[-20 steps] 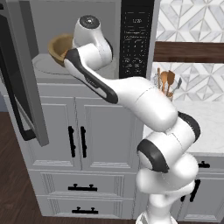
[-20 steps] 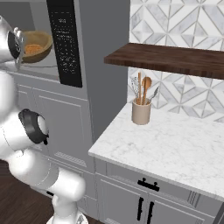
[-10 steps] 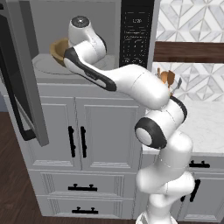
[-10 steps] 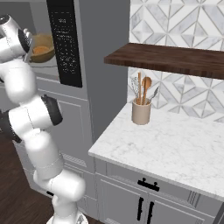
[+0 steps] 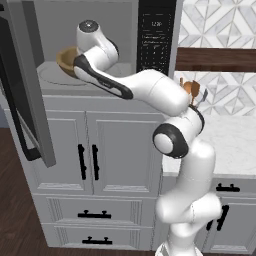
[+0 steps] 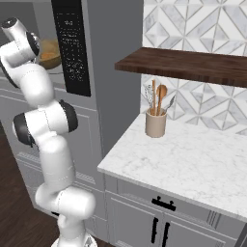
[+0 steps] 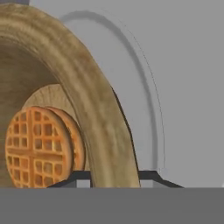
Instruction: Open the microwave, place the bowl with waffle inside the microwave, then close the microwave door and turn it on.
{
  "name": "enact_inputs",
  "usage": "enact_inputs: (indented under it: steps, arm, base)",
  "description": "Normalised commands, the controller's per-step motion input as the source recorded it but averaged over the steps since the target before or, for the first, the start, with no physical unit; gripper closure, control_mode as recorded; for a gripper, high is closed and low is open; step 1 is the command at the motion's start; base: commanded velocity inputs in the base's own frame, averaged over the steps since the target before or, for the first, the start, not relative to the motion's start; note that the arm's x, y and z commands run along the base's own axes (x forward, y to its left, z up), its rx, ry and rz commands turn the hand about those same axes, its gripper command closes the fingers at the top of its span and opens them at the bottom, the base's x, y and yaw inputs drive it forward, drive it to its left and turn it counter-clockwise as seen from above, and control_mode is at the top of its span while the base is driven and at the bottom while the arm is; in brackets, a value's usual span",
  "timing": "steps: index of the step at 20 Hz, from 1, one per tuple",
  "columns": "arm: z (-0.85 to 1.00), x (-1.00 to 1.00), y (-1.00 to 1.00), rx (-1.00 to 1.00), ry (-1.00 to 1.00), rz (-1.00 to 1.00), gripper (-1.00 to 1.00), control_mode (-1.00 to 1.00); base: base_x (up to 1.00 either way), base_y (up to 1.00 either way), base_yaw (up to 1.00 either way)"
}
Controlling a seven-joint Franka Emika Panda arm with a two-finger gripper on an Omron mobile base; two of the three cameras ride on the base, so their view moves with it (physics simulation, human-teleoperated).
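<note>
1. You have the microwave door (image 5: 30, 95) swung open at the left edge of the left base view.
2. Your end effector (image 7: 114, 177) is clamped narrowly on the rim of the bowl with waffle (image 7: 94, 118).
3. The bowl sits in the upper left of the left base view, inside the microwave (image 5: 107, 30), over its turntable plate (image 5: 50, 76).
4. A utensil crock (image 6: 156, 123) stands on the tabletop (image 6: 193, 164), centre right in the right base view.

Glossy white rounded arm (image 5: 190, 165) segments, dark grey joint rings, round dark end caps.
</note>
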Motion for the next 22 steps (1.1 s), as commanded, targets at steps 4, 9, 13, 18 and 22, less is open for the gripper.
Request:
enact_inputs:
  steps: [4,9,13,18,22]
  arm:
    - [-0.29,0.32,0.04,-0.02,-0.07,0.0,-1.0,-1.0]
    - [-0.22,0.07,0.0,0.0,-0.35,0.0,-1.0,-1.0]
    - [-0.25,-0.19,-0.01,0.0,-0.65,0.0,-1.0,-1.0]
    - [-0.05,-0.94,-0.18,0.06,-0.63,0.0,-1.0,-1.0]
    - [-0.01,-1.0,-0.23,0.08,-0.22,0.0,-1.0,-1.0]
  base:
    - [0.0,0.0,0.0]
    - [0.0,0.0,0.0]
    - [0.0,0.0,0.0]
    - [0.0,0.0,0.0]
    - [0.0,0.0,0.0]
